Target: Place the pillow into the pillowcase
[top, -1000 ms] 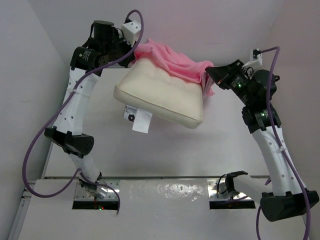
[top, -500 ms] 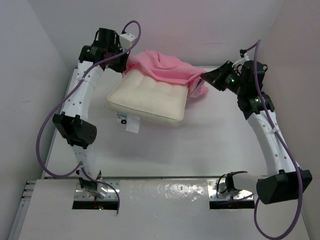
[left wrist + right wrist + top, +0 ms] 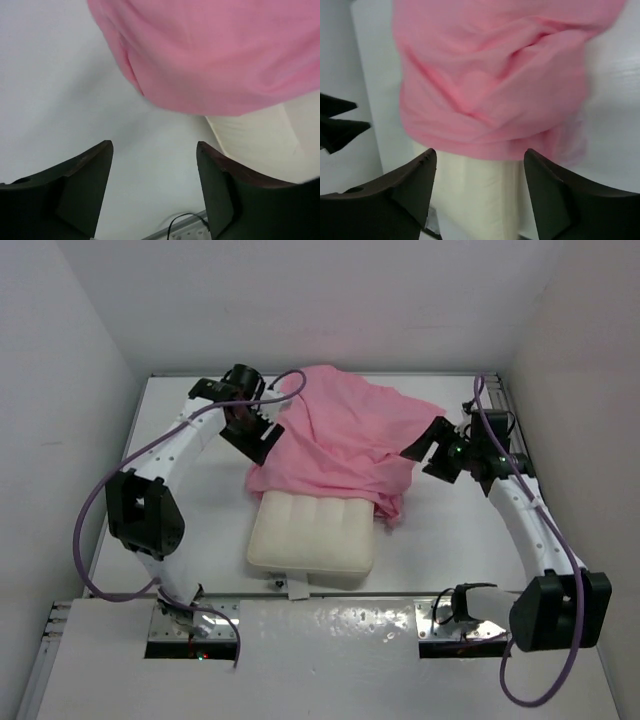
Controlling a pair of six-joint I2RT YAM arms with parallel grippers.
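The cream pillow (image 3: 310, 537) lies flat on the white table near the front, with its far part under the pink pillowcase (image 3: 345, 435). The pillowcase is crumpled and spreads toward the back. My left gripper (image 3: 262, 448) hovers at the pillowcase's left edge, open and holding nothing. In the left wrist view the left gripper (image 3: 155, 150) stands over bare table, short of the pillowcase (image 3: 215, 55) and the pillow (image 3: 260, 140). My right gripper (image 3: 430, 448) is at the cloth's right edge. The right gripper (image 3: 480, 156) is open, facing the pillowcase (image 3: 490, 80) above the pillow (image 3: 475, 195).
A small white care tag (image 3: 292, 585) sticks out from the pillow's near edge, beside the table's front rim. White walls close in the left, back and right sides. The left gripper's fingers (image 3: 340, 125) show at the left edge of the right wrist view.
Both grippers have opened and let go of the pillowcase. Pillow and pillowcase dropped from mid-air onto the table, nearer the front. Both arms have come down.
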